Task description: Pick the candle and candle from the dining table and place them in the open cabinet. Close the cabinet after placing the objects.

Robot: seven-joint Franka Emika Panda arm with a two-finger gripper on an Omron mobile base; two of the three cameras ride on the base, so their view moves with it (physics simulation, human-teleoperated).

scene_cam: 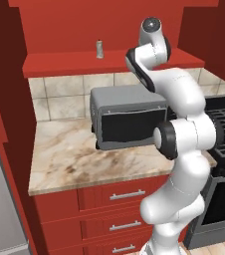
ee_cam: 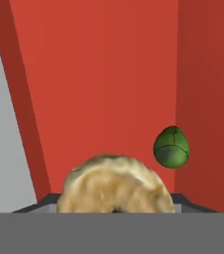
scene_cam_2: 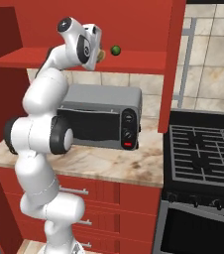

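Note:
The red cabinet (scene_cam: pixel 109 63) stands open above the counter. A slim grey candle (scene_cam: pixel 100 49) stands upright on its floor, left of my hand. My gripper (scene_cam_2: pixel 99 54) reaches into the cabinet (scene_cam_2: pixel 134 59) just above that floor. It is shut on the squat olive-gold candle (scene_cam_2: pixel 100 54). In the hand view this candle (ee_cam: pixel 115 184) sits between my gripper (ee_cam: pixel 115 207) tips, low in front of the red back wall. The arm hides the grey candle in the right base view.
A small green ball (scene_cam_2: pixel 116 50) (ee_cam: pixel 171 147) lies on the cabinet floor just right of the held candle. The open cabinet door (scene_cam_2: pixel 166 74) juts out at the right. A grey toaster oven (scene_cam: pixel 129 117) stands on the marble counter (scene_cam: pixel 64 159), with a stove (scene_cam_2: pixel 203 149) beside it.

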